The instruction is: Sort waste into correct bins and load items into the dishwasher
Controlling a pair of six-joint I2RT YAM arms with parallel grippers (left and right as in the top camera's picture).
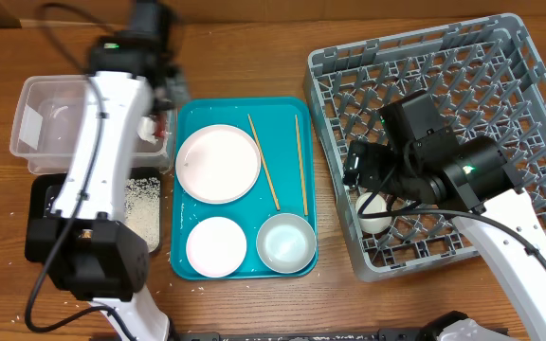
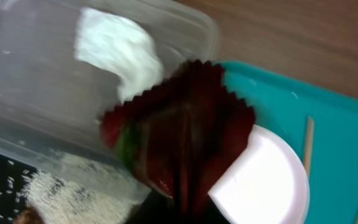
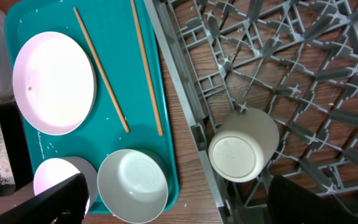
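Red wrapper (image 2: 185, 134), pinched by the left claw (image 1: 162, 117) at the clear tub's (image 2: 30, 93) rim, may land on the teal tray (image 2: 334, 118) if released early; right claw (image 3: 182, 202) gapes open

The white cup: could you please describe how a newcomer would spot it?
Find the big grey rack on the right of the overhead view. The cup sits near its lower-left corner. It is the rack's only dish; the others are on the teal tray.

Finding: robotics lab bench. Evidence: left arm (image 1: 102, 142) and right arm (image 1: 467, 170) stand at one wooden table (image 1: 254, 38); rack (image 1: 500, 85), tray (image 1: 207, 111) and tub (image 1: 64, 142) laid out on it.
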